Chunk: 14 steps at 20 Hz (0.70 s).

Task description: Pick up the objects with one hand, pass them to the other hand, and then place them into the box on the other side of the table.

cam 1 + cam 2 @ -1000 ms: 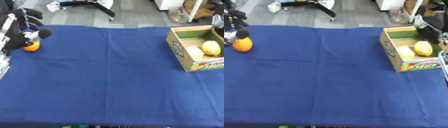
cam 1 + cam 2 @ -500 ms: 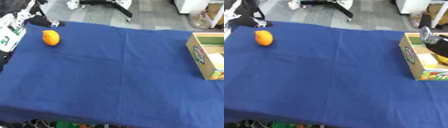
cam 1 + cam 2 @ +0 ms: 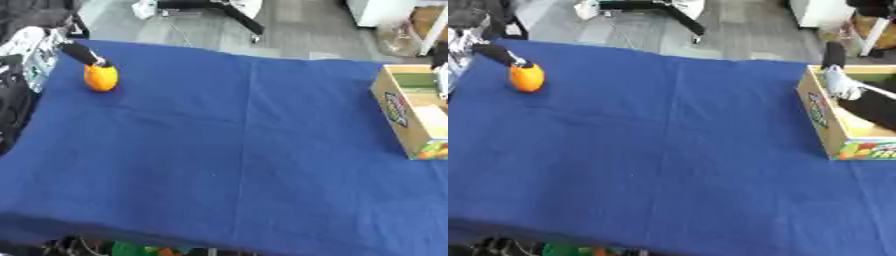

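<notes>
An orange lies on the blue cloth near the table's far left corner. My left hand comes in from the upper left. One straight dark finger reaches down to the top of the orange, and nothing is curled round the fruit. The open cardboard box with a printed fruit label stands at the right edge. Over the box hangs my right hand, fingers extended and holding nothing. Its dark forearm hides most of the box's inside.
The blue cloth covers the whole table between the orange and the box. Beyond the far edge are a grey floor, a chair base and cartons at the top right.
The camera has turned, so the whole picture has slid right and the box sits nearer the edge. The orange stays on the cloth with my left hand still beside it.
</notes>
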Available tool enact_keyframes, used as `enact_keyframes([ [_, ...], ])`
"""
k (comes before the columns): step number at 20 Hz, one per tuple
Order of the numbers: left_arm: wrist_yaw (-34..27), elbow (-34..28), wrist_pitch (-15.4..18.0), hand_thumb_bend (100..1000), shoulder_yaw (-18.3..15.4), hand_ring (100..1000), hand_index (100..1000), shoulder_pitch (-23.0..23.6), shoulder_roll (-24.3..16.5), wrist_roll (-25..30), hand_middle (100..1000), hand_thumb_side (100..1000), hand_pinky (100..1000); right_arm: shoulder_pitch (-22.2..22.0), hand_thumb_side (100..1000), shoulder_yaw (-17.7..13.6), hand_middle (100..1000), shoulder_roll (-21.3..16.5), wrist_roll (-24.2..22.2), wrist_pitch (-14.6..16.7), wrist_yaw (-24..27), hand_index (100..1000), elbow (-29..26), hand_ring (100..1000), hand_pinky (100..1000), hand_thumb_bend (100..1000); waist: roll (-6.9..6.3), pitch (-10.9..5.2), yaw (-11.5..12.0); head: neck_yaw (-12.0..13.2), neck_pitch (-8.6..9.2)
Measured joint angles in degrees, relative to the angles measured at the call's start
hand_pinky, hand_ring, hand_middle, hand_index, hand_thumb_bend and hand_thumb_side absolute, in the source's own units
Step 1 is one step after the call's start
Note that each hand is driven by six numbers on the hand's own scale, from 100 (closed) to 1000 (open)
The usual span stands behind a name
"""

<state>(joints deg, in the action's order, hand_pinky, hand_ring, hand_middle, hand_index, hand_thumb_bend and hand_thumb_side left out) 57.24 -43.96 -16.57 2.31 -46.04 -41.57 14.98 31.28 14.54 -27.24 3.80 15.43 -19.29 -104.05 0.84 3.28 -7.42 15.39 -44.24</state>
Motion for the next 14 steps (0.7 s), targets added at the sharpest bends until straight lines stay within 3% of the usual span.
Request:
enact_keyframes([
  [4,2.9,4.1,-1.4,577,-1.8,588,735,-0.5,1.3,-0.9,612,349,614,0.0,248,0.3,825,0.3,-0.2,0.1,0.6,947,0.3,832,830,100,0.19,0.0,-0.3,0.1,0.04],
  [14,3.0,8.1,-6.4,506,-3.4,600,747,-0.5,2.2,-10.2,626,359,626,0.0,260,0.6,825,0.8,-0.3,0.2,1.4,951,0.6,834,831,100,0.56,0.9,-1.0,0.1,0.28],
])
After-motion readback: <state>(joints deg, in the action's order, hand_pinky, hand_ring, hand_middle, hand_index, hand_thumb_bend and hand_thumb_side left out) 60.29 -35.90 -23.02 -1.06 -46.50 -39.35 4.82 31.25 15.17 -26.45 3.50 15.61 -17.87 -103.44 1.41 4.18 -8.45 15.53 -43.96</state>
